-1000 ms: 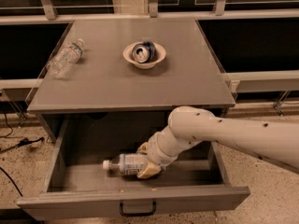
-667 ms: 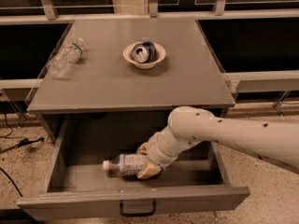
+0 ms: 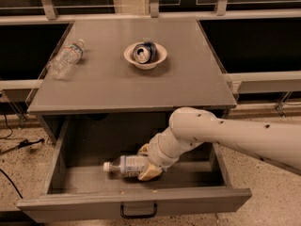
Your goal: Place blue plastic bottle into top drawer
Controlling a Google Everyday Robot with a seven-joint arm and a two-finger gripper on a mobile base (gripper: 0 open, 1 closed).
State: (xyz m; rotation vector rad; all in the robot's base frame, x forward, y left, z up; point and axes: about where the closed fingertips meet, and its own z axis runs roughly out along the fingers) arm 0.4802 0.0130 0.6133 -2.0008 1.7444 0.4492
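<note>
Where the two tan fingers [image 3: 150, 173] meet the bottle, we see one on its near side and one on its far side, and the jaws are opening wide around the bottle's body. The gripper [image 3: 146, 161] is down inside the open drawer, right of the middle, with its wrist sloping up and to the right into the thick white arm [image 3: 235, 138], which crosses over the drawer's right wall.

We count one gripper and one arm. We count two bottles. The blue plastic bottle [image 3: 124, 165] is the one between the fingers: it lies on its side on the drawer floor, its white cap pointing left, its clear body wrapped in a wide pale label, and its base end hidden behind the fingers. The other, a smaller clear bottle [image 3: 65, 59], lies on its side at the left edge of the cabinet top [image 3: 188, 84], well apart from everything else.

We count one top drawer [image 3: 70, 206], grey and deep, pulled out toward us, with one small black handle [image 3: 138, 212] at the centre of its flat front panel.

On the cabinet top we count one pale bowl [image 3: 160, 60], near the back and about midway across, and one can [image 3: 142, 52] lying inside it. Dark cables [image 3: 14, 145] trail across the speckled floor [image 3: 277, 206] at the left.
</note>
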